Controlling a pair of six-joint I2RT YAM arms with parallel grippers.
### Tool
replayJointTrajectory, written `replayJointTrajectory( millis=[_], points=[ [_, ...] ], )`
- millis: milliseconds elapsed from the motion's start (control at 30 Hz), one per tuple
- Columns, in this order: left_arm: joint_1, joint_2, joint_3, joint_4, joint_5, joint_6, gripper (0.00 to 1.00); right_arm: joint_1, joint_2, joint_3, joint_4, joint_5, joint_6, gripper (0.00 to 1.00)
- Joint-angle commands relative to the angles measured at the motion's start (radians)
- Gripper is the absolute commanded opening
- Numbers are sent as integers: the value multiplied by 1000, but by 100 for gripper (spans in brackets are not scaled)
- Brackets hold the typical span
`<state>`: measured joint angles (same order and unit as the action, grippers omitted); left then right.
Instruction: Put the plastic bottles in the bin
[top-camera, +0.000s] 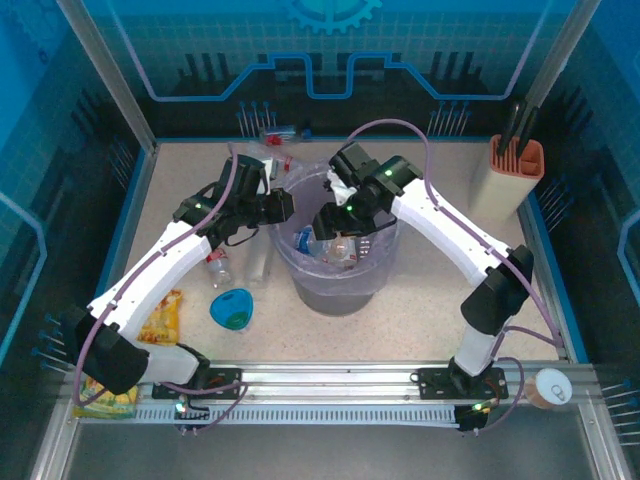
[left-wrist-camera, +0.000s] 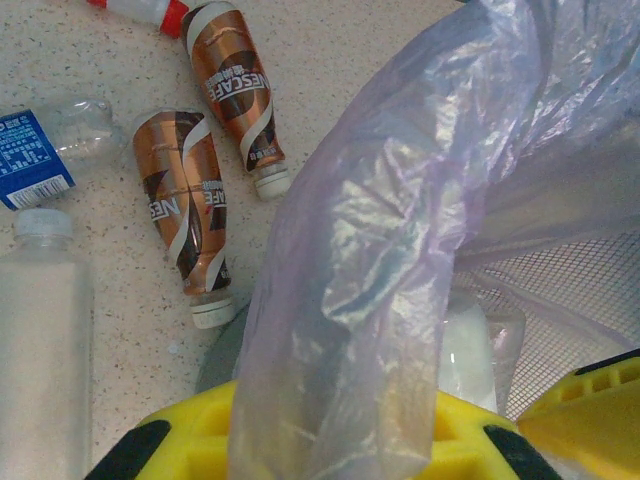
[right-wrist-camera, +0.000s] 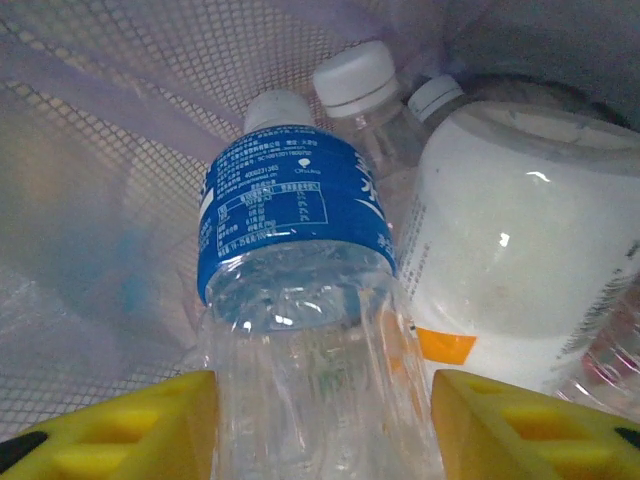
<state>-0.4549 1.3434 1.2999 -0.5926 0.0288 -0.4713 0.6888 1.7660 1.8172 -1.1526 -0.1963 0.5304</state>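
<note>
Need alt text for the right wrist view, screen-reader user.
A clear plastic bottle with a blue label and white cap lies between the yellow fingers of the right gripper, inside the bin with its mesh wall and lilac bag. Beside it are a white-capped clear bottle and a larger white bottle with an orange patch.

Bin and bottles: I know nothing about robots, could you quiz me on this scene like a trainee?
1. True or false: the brown bottles lie inside the bin.
2. The left gripper pinches: A) a bottle, B) the bag, C) a bowl?
3. Fill in: the bottle between the fingers of the right gripper has a ___ label.
Key: 1 false, they lie on the table; 2 B; 3 blue.
</note>
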Motion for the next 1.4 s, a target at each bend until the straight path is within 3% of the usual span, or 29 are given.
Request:
replayJointTrajectory(
  millis=[0, 200, 333, 500, 600, 767, 1000, 1200, 1367],
  points=[
    [-10, -8, -28, -27, 11, -3, 0, 17, 62, -46, 20, 49, -10, 54],
    [-11, -15, -38, -22, 13, -4, 0, 29, 30, -24, 13, 31, 0, 55],
    [-11, -20, -37, -20, 22, -1, 0, 2, -6, 79, -54, 72, -25, 76],
    [-11, -18, -25, -38, 20, 12, 0, -42, -27, 218, -168, 147, -73, 91],
    [-11, -15, -15, -49, 20, 19, 0, -69, -41, 306, -193, 155, -106, 93],
    [-12, 11, 16, -66, 31, 26, 0, -118, -63, 419, -171, 61, -133, 95],
    [-73, 94, 81, -41, 51, 25, 0, -396, -205, 285, -183, 34, -125, 95],
    [-128, 216, 165, 13, 63, 20, 0, -631, -291, 209, -300, -9, -190, 100],
    [-175, 370, 313, 33, 93, 30, 0, -752, -384, 72, -301, -69, -222, 100]
  ],
)
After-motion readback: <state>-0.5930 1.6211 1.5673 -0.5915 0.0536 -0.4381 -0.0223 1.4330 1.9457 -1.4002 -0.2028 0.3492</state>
